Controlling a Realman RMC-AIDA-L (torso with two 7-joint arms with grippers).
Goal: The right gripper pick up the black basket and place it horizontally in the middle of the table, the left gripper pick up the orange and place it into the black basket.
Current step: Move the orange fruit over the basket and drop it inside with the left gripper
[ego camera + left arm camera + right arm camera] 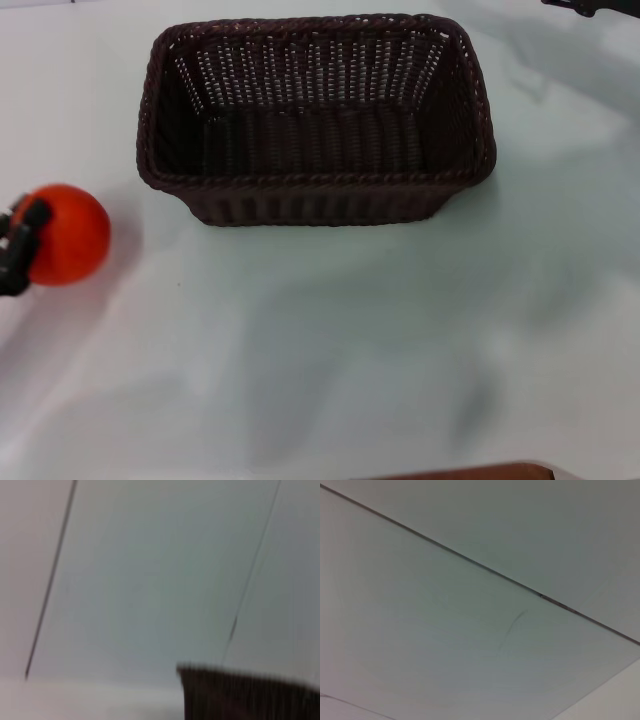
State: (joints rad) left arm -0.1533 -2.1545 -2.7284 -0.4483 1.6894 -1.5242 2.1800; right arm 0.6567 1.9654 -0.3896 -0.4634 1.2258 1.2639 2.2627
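Observation:
The black basket (315, 120) stands upright and empty, long side across, at the middle far part of the table (330, 340). The orange (65, 233) is at the far left, well apart from the basket. My left gripper (18, 245) comes in from the left edge with its black fingers (28, 216) closed against the orange. A blurred part of the basket wall shows in the left wrist view (250, 695). Only a dark bit of my right gripper (590, 6) shows at the top right corner, away from the basket. The right wrist view shows mostly pale wall panels.
A brown edge (470, 472) shows at the bottom of the head view. Thin dark seam lines cross the pale wall panels in the wrist views (485, 570) (50, 580).

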